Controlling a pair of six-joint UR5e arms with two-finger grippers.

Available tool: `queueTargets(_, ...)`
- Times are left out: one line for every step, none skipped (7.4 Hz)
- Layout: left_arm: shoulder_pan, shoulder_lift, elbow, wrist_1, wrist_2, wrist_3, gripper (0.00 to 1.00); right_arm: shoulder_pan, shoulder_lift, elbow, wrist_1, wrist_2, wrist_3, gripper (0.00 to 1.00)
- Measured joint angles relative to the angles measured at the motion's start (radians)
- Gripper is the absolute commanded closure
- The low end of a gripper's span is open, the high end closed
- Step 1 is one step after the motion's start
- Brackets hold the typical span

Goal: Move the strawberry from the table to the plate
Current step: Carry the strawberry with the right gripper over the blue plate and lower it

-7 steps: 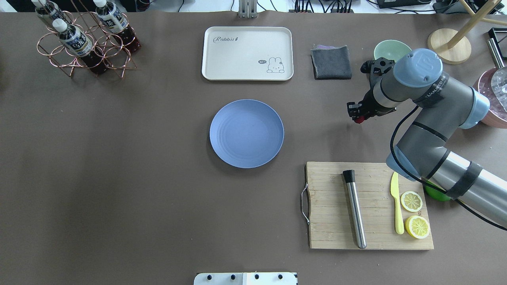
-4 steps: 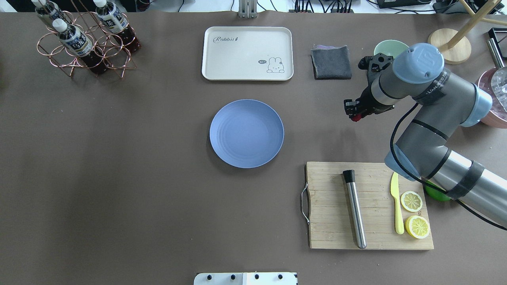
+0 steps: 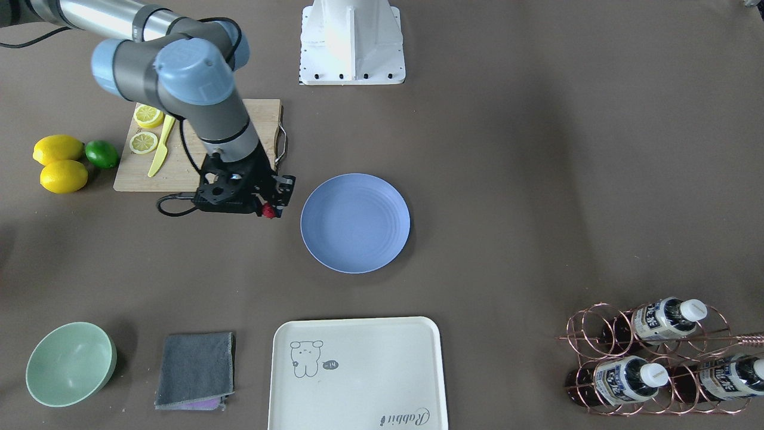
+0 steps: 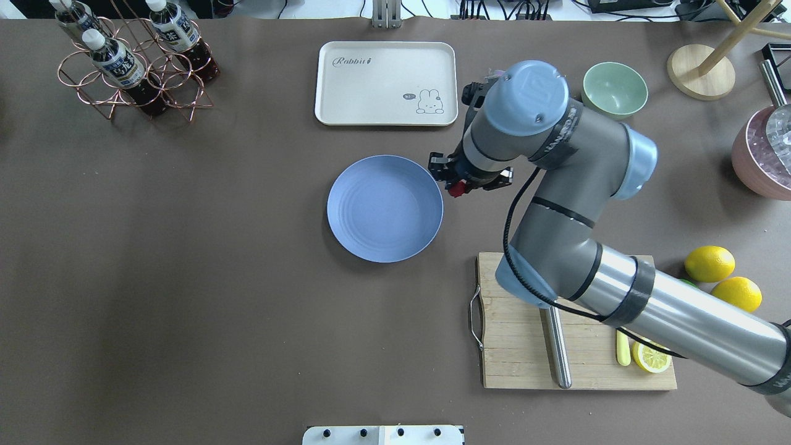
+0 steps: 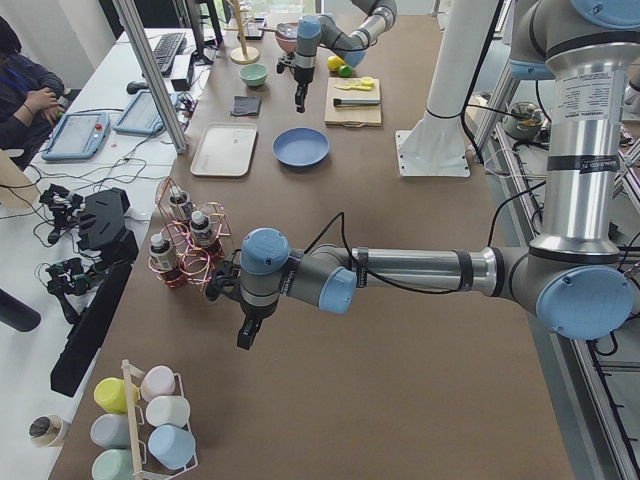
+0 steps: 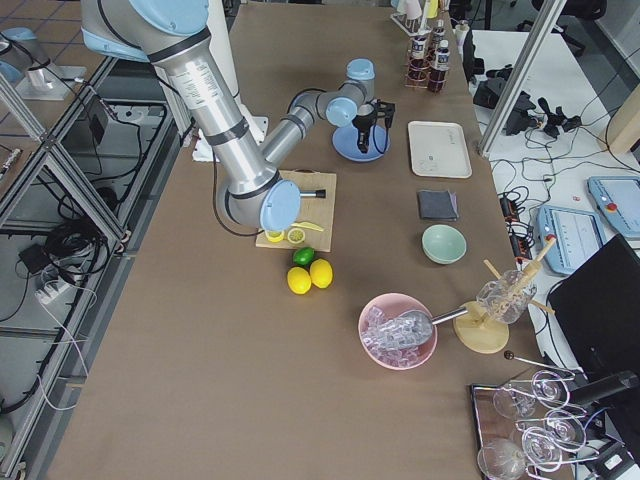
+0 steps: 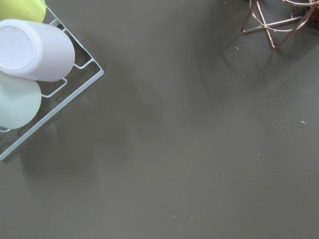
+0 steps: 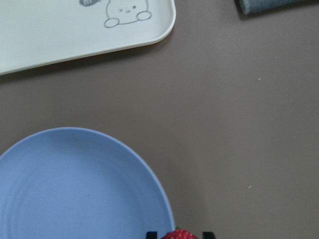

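Observation:
The small red strawberry (image 4: 456, 189) hangs above the grey-brown table (image 4: 185, 278), with my right gripper (image 4: 456, 184) shut on it. It is just off the right rim of the blue plate (image 4: 384, 208). In the front-facing view the strawberry (image 3: 268, 210) shows at the fingertips, left of the plate (image 3: 355, 223). The right wrist view has the strawberry (image 8: 178, 234) at its bottom edge between the fingers, beside the plate's rim (image 8: 149, 184). My left gripper (image 5: 245, 338) shows only in the exterior left view, far from the plate. I cannot tell whether it is open or shut.
A cream tray (image 4: 386, 83) lies behind the plate, a mint bowl (image 4: 615, 89) to its right. The wooden cutting board (image 4: 525, 346) holds a metal muddler, a knife and lemon halves. Two lemons (image 4: 709, 263), a bottle rack (image 4: 133, 62) and a pink ice bowl (image 4: 763, 161) stand around.
My right arm has swung left from beside the mint bowl to the plate's right rim, with the strawberry still in its gripper. The whole lemons are uncovered now.

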Motion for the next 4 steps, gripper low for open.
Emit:
queueTargets(-0.001, 0.000, 0.000, 0.000, -0.002, 0.000, 0.01, -0.055, 0.038, -0.025, 0.002, -0.052, 0.050, 1.00)
queueTargets(-0.002, 0.002, -0.001, 0.000, -0.005, 0.000, 0.01, -0.087, 0.078, -0.069, 0.006, -0.089, 0.081, 1.00)
queueTargets(-0.003, 0.005, -0.002, -0.001, -0.007, 0.000, 0.01, -0.101, 0.121, -0.128, 0.018, -0.112, 0.099, 1.00)
queueTargets(-0.003, 0.008, -0.003, -0.003, -0.008, 0.000, 0.01, -0.106, 0.149, -0.181, 0.047, -0.126, 0.108, 1.00)
